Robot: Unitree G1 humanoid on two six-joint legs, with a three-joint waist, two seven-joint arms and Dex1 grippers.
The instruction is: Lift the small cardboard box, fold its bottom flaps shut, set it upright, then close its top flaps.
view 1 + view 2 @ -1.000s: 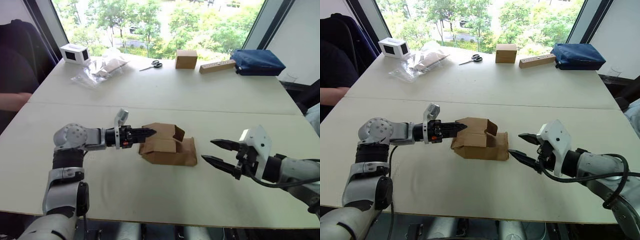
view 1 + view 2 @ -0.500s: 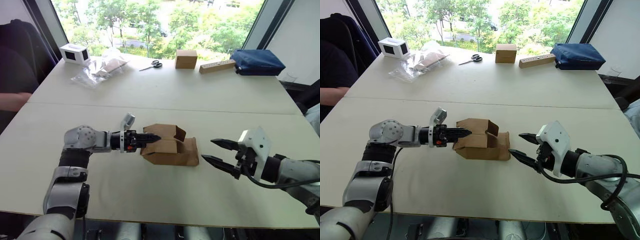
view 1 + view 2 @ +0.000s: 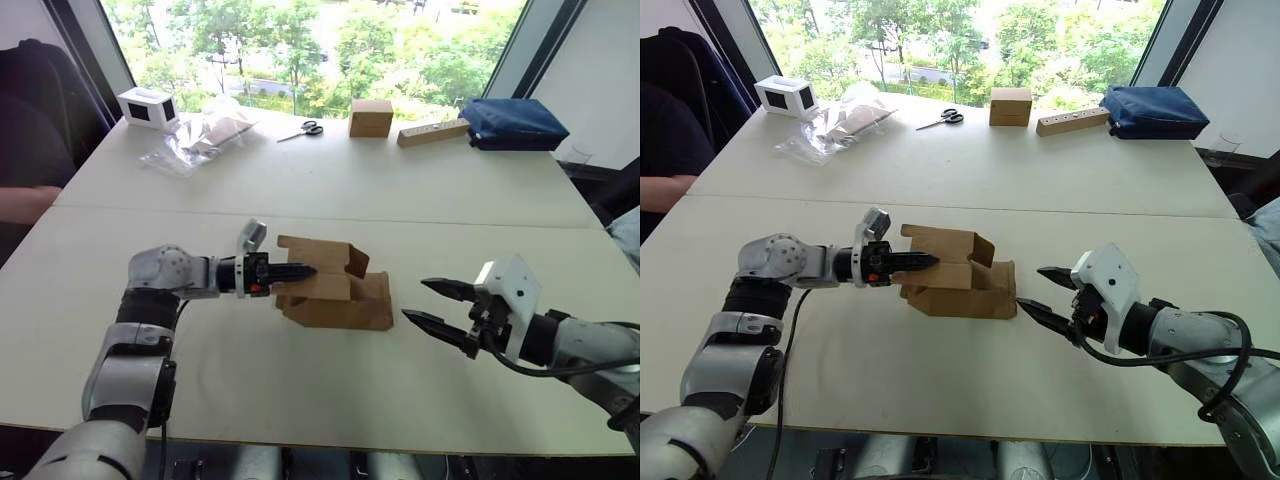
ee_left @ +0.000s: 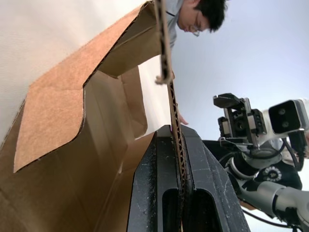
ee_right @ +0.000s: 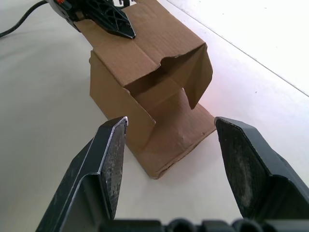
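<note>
Bare table (image 3: 300,400) around the small cardboard box (image 3: 335,290); clutter well beyond

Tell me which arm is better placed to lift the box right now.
Left. The left gripper is shut on a wall of the box, while the right gripper waits open beside it, touching nothing.

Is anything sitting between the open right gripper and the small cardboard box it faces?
Nothing visible. Bare table lies between the right gripper and the small cardboard box. The left gripper already pinches the box's far side.
</note>
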